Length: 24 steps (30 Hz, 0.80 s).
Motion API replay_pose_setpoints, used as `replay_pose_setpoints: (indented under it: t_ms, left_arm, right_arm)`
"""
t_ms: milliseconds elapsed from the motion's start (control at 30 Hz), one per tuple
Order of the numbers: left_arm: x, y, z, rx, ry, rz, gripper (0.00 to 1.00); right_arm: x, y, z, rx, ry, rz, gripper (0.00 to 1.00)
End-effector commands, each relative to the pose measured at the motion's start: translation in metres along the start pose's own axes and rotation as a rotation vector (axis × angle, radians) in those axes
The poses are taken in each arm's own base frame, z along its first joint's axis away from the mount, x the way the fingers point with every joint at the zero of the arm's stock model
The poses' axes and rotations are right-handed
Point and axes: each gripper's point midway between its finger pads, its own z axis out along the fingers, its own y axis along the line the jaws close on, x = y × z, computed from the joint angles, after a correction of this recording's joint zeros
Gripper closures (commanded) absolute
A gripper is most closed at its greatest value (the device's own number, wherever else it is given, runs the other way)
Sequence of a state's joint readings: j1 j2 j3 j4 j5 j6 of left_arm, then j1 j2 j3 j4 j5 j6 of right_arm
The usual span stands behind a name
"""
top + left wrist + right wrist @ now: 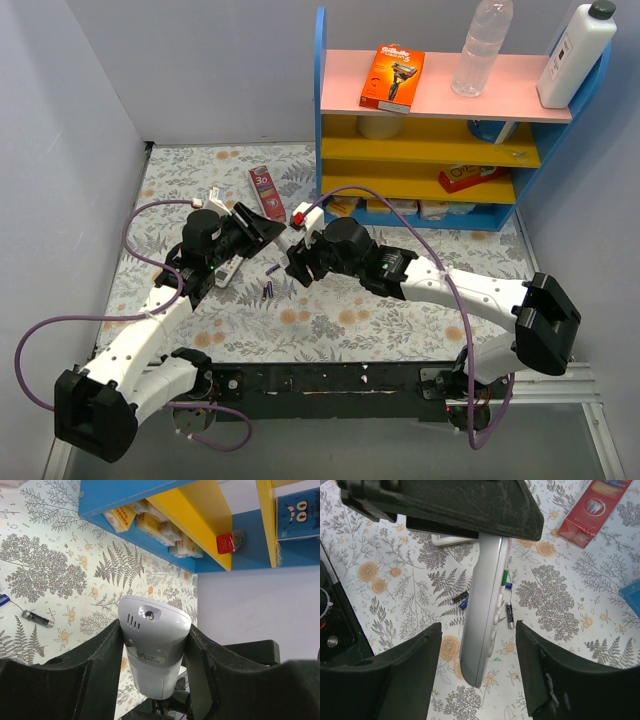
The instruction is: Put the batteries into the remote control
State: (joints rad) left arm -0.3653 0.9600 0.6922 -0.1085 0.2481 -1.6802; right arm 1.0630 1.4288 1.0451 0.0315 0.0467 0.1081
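Floral tablecloth [330, 322] | left gripper [155, 630] pinches smooth grey remote control [152, 657] | right gripper [479, 627] jaws spread

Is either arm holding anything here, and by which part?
The left gripper clamps the remote control across its long sides, rounded end sticking out. The right gripper holds nothing; its jaws stand open around that end.

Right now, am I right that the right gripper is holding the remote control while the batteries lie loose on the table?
Not quite: the left gripper holds the remote control, as the left wrist view shows. The right gripper is open on either side of it. The batteries do lie loose on the table.
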Motion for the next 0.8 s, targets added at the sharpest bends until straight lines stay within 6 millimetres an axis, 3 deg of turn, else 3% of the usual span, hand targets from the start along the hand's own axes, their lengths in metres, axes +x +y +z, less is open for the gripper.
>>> replay_pose_setpoints:
  t_ms: [0, 33, 133, 200, 267, 300, 333, 367, 467, 667, 767]
  left_arm:
    - [-0.011, -0.020, -0.010, 0.039, -0.046, 0.030, 1.00]
    - [-0.011, -0.019, -0.010, 0.039, -0.046, 0.031, 1.00]
    - [-0.010, -0.019, -0.011, 0.039, -0.046, 0.030, 1.00]
    - [-0.009, -0.019, -0.012, 0.042, -0.041, 0.030, 0.99]
    - [-0.010, -0.020, -0.013, 0.048, -0.047, 0.044, 0.84]
    - [-0.010, -0.023, -0.014, 0.063, -0.048, 0.065, 0.70]
    - [-0.012, -0.024, -0.014, 0.070, -0.054, 0.089, 0.42]
    - [-0.014, -0.028, -0.017, 0.082, -0.069, 0.114, 0.27]
    - [-0.024, -0.035, -0.024, 0.106, -0.115, 0.210, 0.04]
    - [-0.026, -0.060, -0.041, 0.242, -0.155, 0.424, 0.02]
    - [-0.025, -0.083, -0.055, 0.356, -0.179, 0.486, 0.02]
  right_arm:
    - [-0.027, 0.005, 0.004, -0.009, -0.069, -0.013, 0.38]
    - [-0.027, 0.005, 0.004, -0.014, -0.070, -0.012, 0.52]
    - [-0.024, 0.006, 0.006, -0.015, -0.064, -0.003, 0.72]
    - [-0.025, 0.008, 0.004, -0.022, -0.068, 0.011, 0.80]
    - [-0.025, 0.008, 0.003, -0.023, -0.071, 0.021, 0.91]
    - [-0.029, 0.010, 0.001, -0.031, -0.083, 0.039, 0.94]
    - [-0.030, 0.010, -0.001, -0.029, -0.087, 0.050, 0.99]
    - [-0.033, 0.011, -0.002, -0.033, -0.091, 0.058, 0.99]
    - [-0.044, 0.019, -0.010, -0.091, -0.108, 0.089, 0.99]
    - [-0.074, 0.027, -0.036, -0.225, -0.189, 0.158, 0.99]
    - [-0.086, 0.028, -0.058, -0.327, -0.250, 0.211, 0.99]
